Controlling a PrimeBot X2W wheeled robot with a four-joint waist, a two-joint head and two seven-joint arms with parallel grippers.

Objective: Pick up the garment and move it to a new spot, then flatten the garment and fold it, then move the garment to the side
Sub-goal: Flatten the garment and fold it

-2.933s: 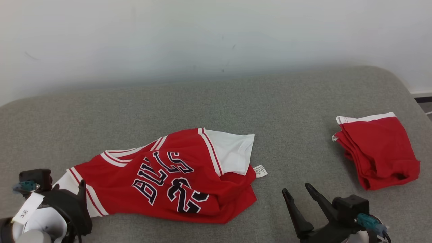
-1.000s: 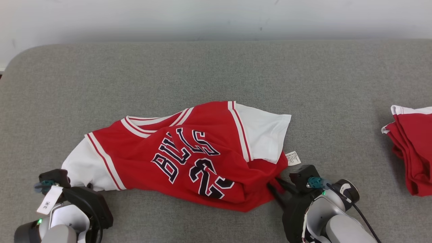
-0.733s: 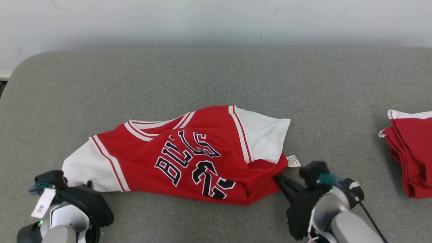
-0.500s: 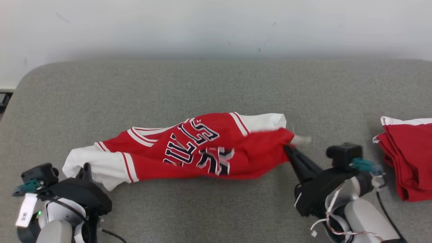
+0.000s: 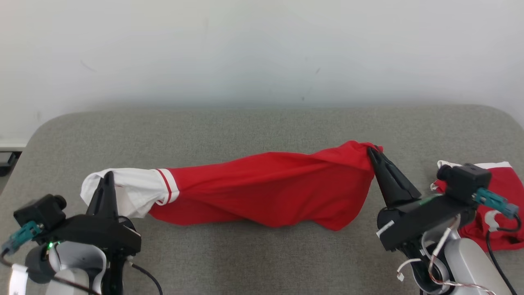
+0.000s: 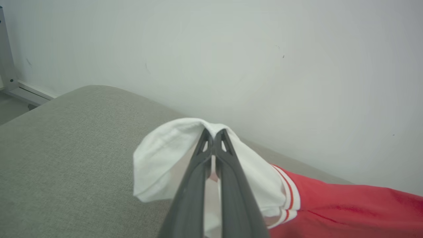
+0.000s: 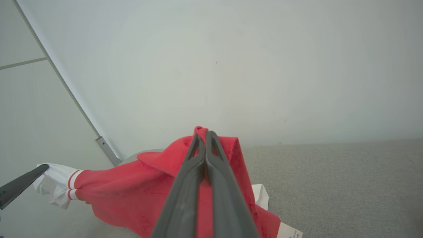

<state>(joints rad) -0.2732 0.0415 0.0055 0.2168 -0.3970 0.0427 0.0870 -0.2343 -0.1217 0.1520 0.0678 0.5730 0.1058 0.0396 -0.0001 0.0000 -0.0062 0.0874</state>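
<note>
The garment point(image 5: 266, 188) is a red jersey with white sleeves, stretched like a sagging band between my two grippers above the grey cushion point(image 5: 262, 123). My left gripper point(image 5: 108, 176) is shut on its white sleeve point(image 6: 172, 148) at the left end. At the right end, my right gripper point(image 5: 370, 150) is shut on a bunched red edge point(image 7: 172, 155). In the left wrist view the left gripper point(image 6: 213, 134) pinches the white cloth at its tip. The right gripper point(image 7: 202, 133) does the same with red cloth, and the jersey's white tag point(image 7: 290, 231) hangs below.
A second red garment point(image 5: 497, 229), folded, lies on the cushion at the far right, partly behind my right wrist. A pale wall point(image 5: 262, 49) rises right behind the cushion. The cushion's rounded left edge point(image 5: 37, 131) drops to the floor.
Both grippers have risen, lifting the jersey off the cushion and pulling it taut; its lettering has turned out of sight. The right gripper closed on the red edge. The head camera tilted up.
</note>
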